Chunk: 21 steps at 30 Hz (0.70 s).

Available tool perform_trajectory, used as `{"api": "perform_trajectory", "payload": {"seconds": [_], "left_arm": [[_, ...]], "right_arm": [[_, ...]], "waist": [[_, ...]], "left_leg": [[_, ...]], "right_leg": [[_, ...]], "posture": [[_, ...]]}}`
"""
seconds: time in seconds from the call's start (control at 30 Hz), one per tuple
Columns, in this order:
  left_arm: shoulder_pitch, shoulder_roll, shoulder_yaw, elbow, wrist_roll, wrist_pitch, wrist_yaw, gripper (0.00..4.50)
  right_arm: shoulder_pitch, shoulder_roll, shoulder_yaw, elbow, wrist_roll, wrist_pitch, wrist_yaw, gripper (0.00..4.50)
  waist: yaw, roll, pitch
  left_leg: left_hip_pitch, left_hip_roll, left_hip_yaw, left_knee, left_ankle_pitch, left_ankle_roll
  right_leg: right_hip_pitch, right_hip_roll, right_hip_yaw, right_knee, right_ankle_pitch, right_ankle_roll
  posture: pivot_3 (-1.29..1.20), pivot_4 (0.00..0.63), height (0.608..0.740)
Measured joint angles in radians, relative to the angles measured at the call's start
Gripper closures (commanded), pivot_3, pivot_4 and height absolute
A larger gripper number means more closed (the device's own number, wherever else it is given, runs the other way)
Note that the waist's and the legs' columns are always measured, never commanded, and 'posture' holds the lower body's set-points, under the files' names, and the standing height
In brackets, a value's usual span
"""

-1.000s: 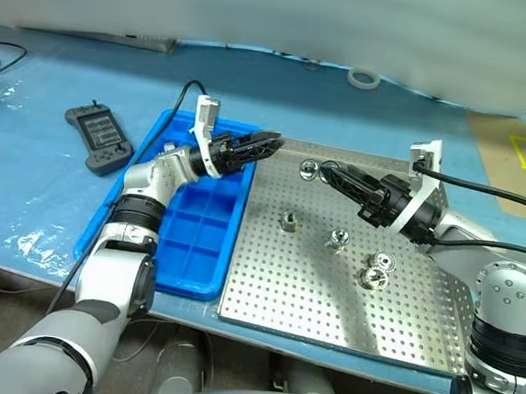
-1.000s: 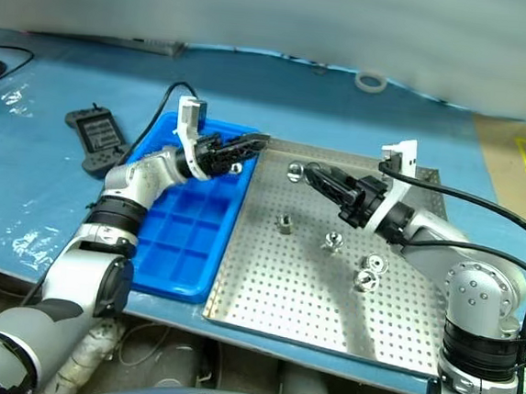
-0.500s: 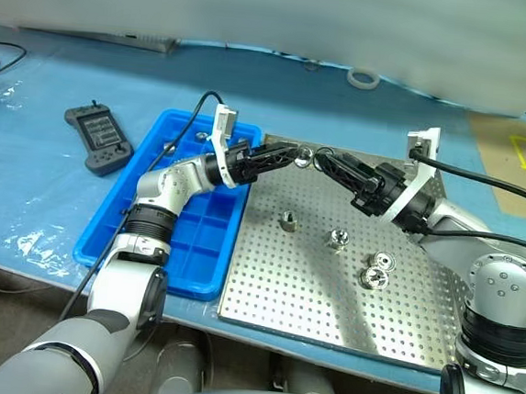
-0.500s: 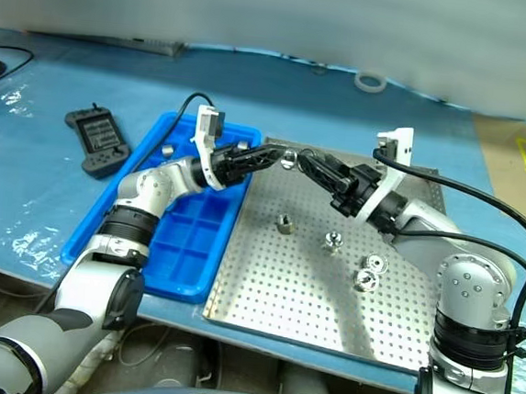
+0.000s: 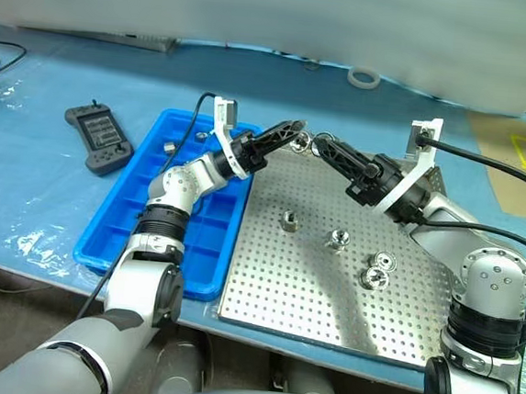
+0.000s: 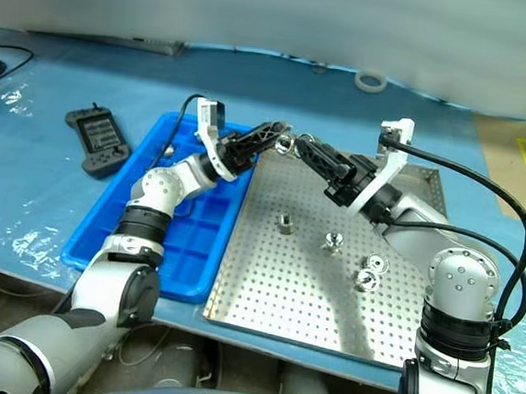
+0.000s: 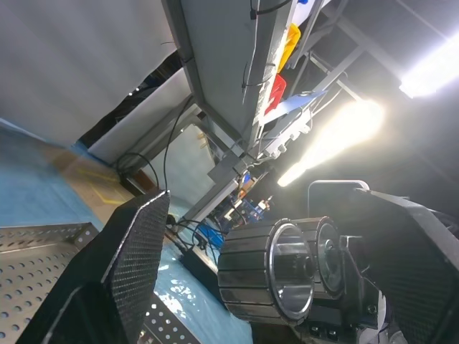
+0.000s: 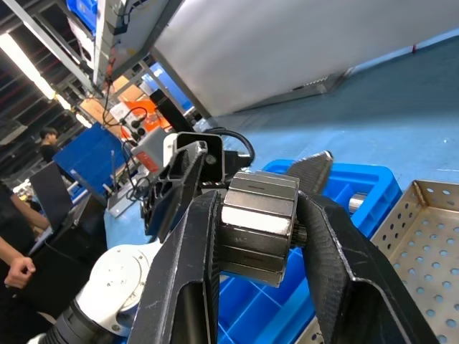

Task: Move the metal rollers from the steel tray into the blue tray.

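Right gripper [image 8: 258,236] clamped on a roller [image 8: 256,226], frame centre-top. Left gripper [image 5: 292,133] fingers spread wide around it, over steel tray [image 5: 328,295] edge by blue tray [image 5: 186,236].

Table [image 5: 43,187]: I see it covered in a pale blue sheet.
Blue tray [image 5: 126,231]: lies on the sheet, long side just beside the steel tray.
Steel tray [image 5: 328,295]: flat on my right half.
Black handheld controller [image 5: 100,139]: left of the blue tray.
White tape ring [image 5: 363,78]: at the far edge.
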Motion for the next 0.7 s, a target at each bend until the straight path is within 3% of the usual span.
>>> {"api": "perform_trajectory", "payload": {"seconds": [0.23,0.67,0.7], "left_arm": [[0.008,-0.002,0.005,-0.012,-0.023,0.064,0.036,0.26],[0.008,-0.047,0.048,-0.024,-0.049,0.031,0.121,0.26],[0.008,-0.048,0.048,-0.026,-0.051,0.031,0.123,0.62]], "right_arm": [[-0.03,0.014,-0.001,0.033,0.007,-0.052,-0.035,3.24],[-0.038,0.048,0.02,0.04,0.004,-0.082,-0.056,3.24],[-0.038,0.048,0.02,0.04,0.004,-0.082,-0.057,3.24]], "waist": [[-0.001,0.0,0.0],[-0.001,0.0,0.0],[-0.001,0.0,0.0]], "left_leg": [[0.0,0.0,0.0,0.0,0.0,0.0],[-0.002,0.0,0.0,0.0,0.0,0.0],[-0.002,0.0,0.0,0.0,0.0,0.0]], "right_leg": [[-0.001,0.0,0.0,0.0,0.0,0.0],[-0.002,0.0,0.0,0.0,0.0,0.0],[-0.002,0.0,0.0,0.0,0.0,0.0]], "posture": [[-0.35,0.15,0.74],[-0.35,0.15,0.74],[-0.35,0.15,0.74]]}}
